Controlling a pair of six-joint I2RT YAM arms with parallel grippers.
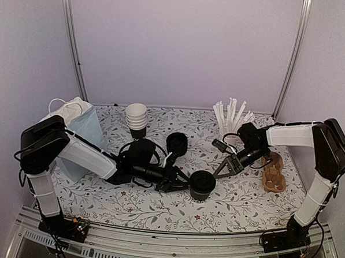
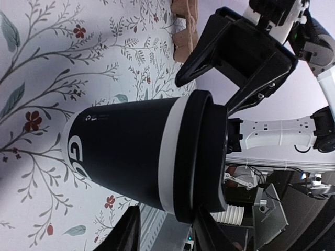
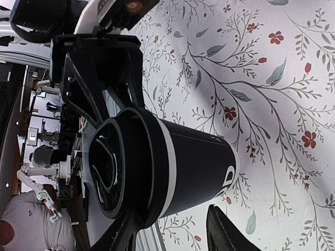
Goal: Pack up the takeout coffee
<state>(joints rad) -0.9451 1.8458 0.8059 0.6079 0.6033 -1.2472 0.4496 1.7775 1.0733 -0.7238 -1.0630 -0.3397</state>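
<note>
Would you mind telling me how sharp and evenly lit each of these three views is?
Top external: even, soft light, sharp throughout, faint shadows under the arms. Left wrist: the takeout coffee is crisp, the left gripper's fingers at the bottom edge dark and slightly soft. Right wrist: the patterned table is bright with a soft shadow band, and the background room is blurred.

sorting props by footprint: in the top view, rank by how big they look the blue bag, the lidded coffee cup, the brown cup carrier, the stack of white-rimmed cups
1. blue bag, clearly largest
2. brown cup carrier
3. stack of white-rimmed cups and lidded coffee cup: too alike to rank, and the stack stands farther from the camera
</note>
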